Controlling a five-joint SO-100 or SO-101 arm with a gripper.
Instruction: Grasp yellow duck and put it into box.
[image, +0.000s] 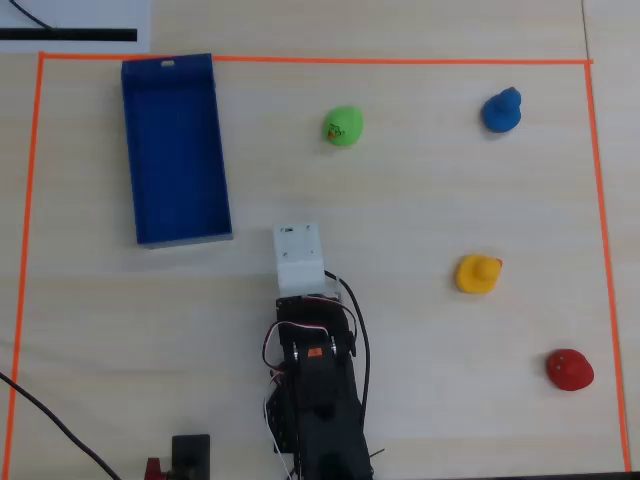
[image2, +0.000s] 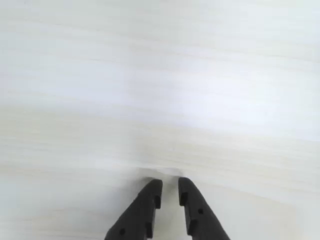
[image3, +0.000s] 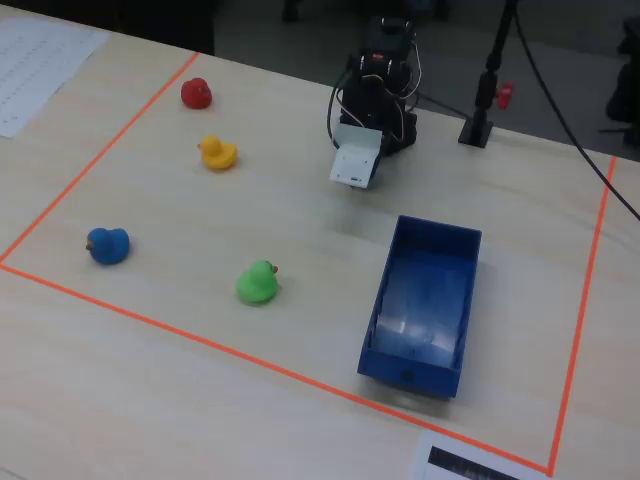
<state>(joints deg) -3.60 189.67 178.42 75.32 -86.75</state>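
Yellow duck (image: 477, 273) unobstructed; red duck (image: 569, 369) near; claw (image2: 169, 184) narrow, empty; box (image: 176, 150) apart.

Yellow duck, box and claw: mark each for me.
yellow duck (image: 476, 274), overhead view, on its body.
box (image: 140, 150), overhead view, on its bare floor.
claw (image2: 170, 189), wrist view, midway between the fingertips.

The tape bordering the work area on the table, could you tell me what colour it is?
The tape is bright orange, clearest in the overhead view.
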